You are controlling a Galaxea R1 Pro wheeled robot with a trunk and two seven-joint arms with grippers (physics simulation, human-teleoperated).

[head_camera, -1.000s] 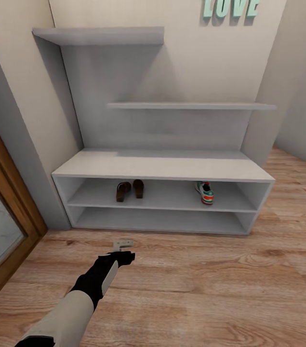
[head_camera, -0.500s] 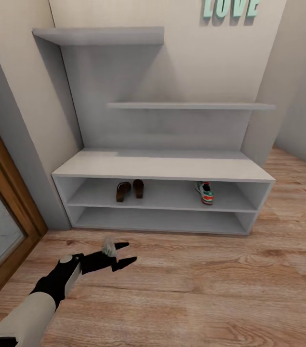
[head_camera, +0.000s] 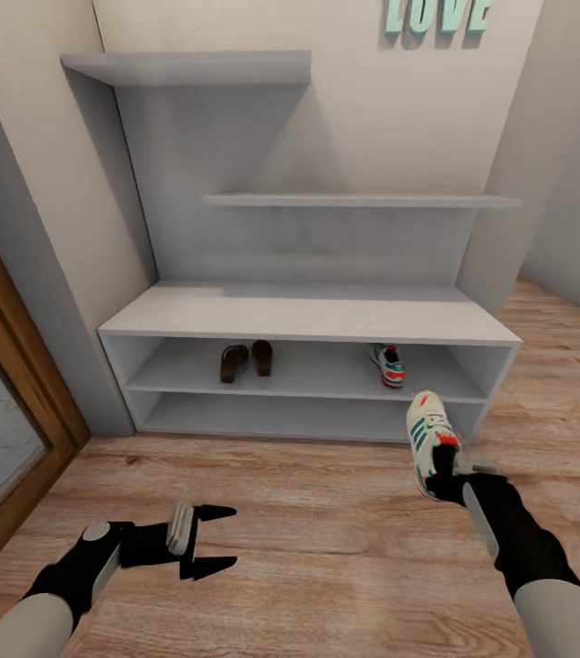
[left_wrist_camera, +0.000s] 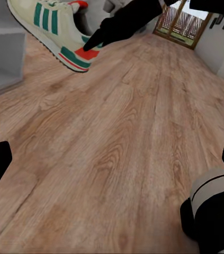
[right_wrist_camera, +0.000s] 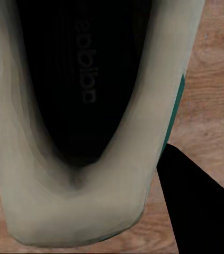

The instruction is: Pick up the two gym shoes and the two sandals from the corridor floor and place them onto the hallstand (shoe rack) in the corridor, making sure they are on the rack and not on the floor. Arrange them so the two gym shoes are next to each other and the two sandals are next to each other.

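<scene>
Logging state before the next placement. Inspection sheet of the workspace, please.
Surface: wood-plank corridor floor; no shoes seen lying on it.
Job's things: two sandals side by side on the hallstand upper open shelf level, left part; one gym shoe on the same level, right part; second gym shoe held above the floor in front of the rack.
Clutter: nothing seen.
Grippers: right tool shut on the second gym shoe; left tool open, empty.
Cables: nothing seen.
Surroundings: LOVE letters on wall; wood-framed door at left.
</scene>
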